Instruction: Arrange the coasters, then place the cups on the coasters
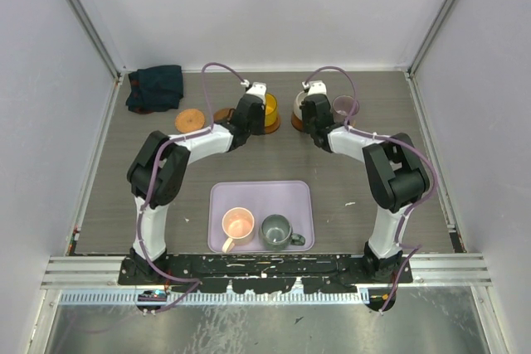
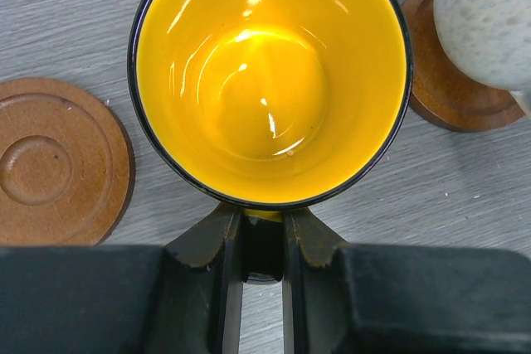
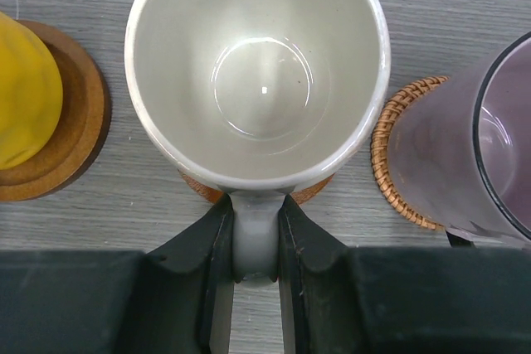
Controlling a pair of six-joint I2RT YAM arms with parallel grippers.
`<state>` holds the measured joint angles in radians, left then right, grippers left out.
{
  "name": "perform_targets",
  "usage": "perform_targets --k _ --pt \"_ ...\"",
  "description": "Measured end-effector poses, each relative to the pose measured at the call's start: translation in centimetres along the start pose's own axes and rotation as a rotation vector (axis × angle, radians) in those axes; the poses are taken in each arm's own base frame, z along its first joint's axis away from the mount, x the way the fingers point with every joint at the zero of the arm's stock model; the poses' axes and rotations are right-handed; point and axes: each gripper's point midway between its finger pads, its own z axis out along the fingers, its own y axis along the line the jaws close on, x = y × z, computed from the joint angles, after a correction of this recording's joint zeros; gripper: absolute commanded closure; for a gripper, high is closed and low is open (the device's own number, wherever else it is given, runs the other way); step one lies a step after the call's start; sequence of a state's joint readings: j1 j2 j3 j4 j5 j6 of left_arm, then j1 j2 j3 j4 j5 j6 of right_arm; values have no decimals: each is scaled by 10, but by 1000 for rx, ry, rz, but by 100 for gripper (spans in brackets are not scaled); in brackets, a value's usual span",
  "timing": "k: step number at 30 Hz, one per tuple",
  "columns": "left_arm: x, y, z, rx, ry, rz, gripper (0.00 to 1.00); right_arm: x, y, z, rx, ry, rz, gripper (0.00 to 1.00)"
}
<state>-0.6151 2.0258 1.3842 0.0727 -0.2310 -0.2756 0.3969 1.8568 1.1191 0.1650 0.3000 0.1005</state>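
My left gripper (image 2: pixel 264 223) is shut on the dark handle of the yellow cup (image 2: pixel 270 80). A dark brown coaster (image 2: pixel 58 163) lies bare to its left. Another dark brown coaster (image 2: pixel 452 89) shows between the yellow cup and the cream cup (image 2: pixel 489 14). My right gripper (image 3: pixel 255 215) is shut on the cream cup's (image 3: pixel 257 64) handle, over a brown wooden coaster (image 3: pixel 314 191). The purple cup (image 3: pixel 473 138) stands on a woven coaster (image 3: pixel 390 163). I cannot tell whether the held cups touch their coasters. A tan coaster (image 1: pixel 190 120) lies bare at far left.
A lilac tray (image 1: pixel 261 192) near the arm bases holds a pink cup (image 1: pixel 238 224) and a grey-green cup (image 1: pixel 276 230). A dark folded cloth (image 1: pixel 155 87) sits in the back left corner. Walls close the table on three sides.
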Motion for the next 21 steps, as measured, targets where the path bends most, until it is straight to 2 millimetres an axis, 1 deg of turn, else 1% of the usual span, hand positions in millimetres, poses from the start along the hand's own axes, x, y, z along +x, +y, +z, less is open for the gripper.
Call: perform_targets --k 10,13,21 --pt "-3 -2 4 0 0 1 96 0 -10 4 8 6 17 99" --pt "-4 -2 4 -1 2 2 96 2 -10 5 8 10 19 99" --pt "1 0 4 -8 23 7 96 11 -8 12 3 32 17 99"
